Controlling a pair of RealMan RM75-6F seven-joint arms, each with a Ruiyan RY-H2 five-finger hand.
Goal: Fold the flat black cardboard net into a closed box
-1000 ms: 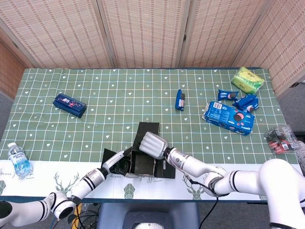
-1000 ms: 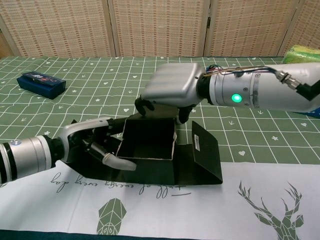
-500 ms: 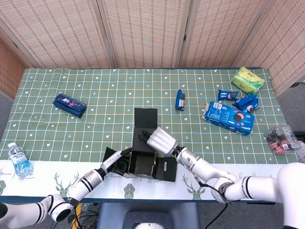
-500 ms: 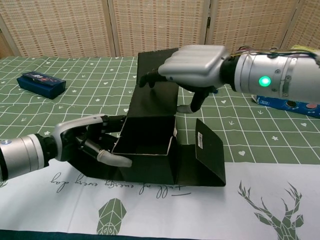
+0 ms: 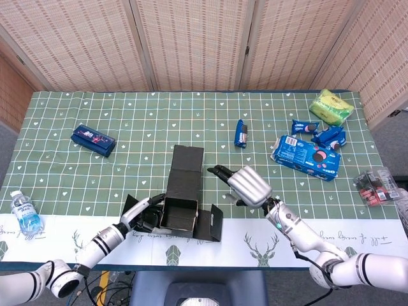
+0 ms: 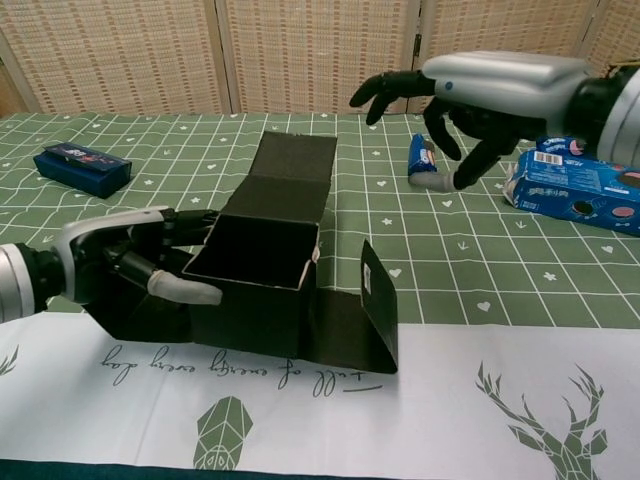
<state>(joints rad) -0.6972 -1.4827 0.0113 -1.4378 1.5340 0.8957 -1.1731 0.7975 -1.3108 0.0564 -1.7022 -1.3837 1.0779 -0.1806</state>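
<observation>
The black cardboard net (image 5: 180, 215) (image 6: 255, 285) stands partly folded into an open-topped box near the table's front edge. Its lid flap (image 5: 187, 164) (image 6: 287, 174) leans back away from me, and a side flap (image 5: 214, 223) (image 6: 374, 303) sticks up at the right. My left hand (image 5: 141, 213) (image 6: 128, 264) holds the box's left side, fingers along the wall's top edge and thumb against the front. My right hand (image 5: 246, 185) (image 6: 478, 96) hovers open to the right of the box, touching nothing.
On the green checked cloth lie a dark blue box (image 5: 93, 140) (image 6: 83, 166) at far left, a water bottle (image 5: 24, 212), a small blue packet (image 5: 240, 134) (image 6: 420, 160), a blue biscuit pack (image 5: 305, 156) (image 6: 575, 195), and a yellow-green bag (image 5: 331, 106).
My right hand let go of the lid flap and pulled back to the right, opening. The lid flap fell back. The box and my left hand shifted left.
</observation>
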